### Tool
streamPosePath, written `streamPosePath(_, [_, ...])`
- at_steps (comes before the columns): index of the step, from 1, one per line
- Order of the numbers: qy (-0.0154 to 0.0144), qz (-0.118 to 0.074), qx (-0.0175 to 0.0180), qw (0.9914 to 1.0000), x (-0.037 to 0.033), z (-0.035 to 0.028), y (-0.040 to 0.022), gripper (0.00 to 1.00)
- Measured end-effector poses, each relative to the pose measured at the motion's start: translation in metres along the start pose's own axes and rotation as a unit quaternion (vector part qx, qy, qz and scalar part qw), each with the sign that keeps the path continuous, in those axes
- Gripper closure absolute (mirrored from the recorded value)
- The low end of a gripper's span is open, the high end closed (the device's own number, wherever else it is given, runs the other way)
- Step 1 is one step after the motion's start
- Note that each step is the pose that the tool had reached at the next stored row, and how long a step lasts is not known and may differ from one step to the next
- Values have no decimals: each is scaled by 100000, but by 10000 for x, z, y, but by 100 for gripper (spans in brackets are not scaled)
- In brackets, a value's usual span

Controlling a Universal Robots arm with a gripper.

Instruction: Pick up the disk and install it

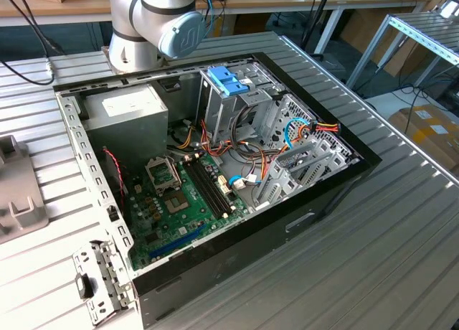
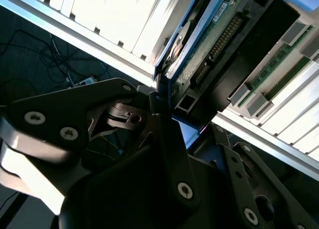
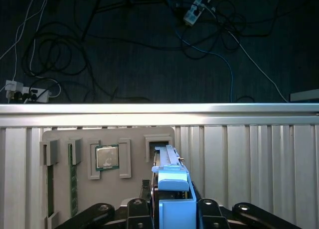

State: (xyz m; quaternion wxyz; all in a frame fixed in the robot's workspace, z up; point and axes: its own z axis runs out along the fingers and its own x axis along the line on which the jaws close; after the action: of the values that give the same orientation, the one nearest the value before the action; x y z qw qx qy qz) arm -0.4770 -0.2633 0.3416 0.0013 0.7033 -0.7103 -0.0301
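Observation:
In the first wrist view the disk [image 3: 168, 162] stands on edge, seen end-on, with its light-blue rail facing the camera. It is held in the air above a grey parts tray [image 3: 84, 139]. My gripper [image 3: 172, 205] is shut on the disk, with a dark finger [image 3: 137, 209] on each side of the blue rail. In the second wrist view the disk [image 2: 199, 45] shows its green circuit board and blue edge, and a black finger [image 2: 164, 129] lies against it.
The tray holds a processor chip [image 3: 106, 157] and memory sticks [image 3: 74, 181] on a ribbed metal table, close to its edge rail [image 3: 159, 108], with cables on the floor beyond. In the exterior view an open computer case [image 1: 315, 201] lies flat, with a blue-tabbed drive cage [image 1: 228, 79] and a power-supply box [image 1: 125, 111].

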Motion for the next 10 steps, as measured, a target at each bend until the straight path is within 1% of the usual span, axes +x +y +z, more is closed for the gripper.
streamPosePath(7, [-355, -17, 4, 99999, -2, -40, 2, 63])
streamPosePath(10, [-441, -19, 1, 99999, -2, -52, 2, 63])
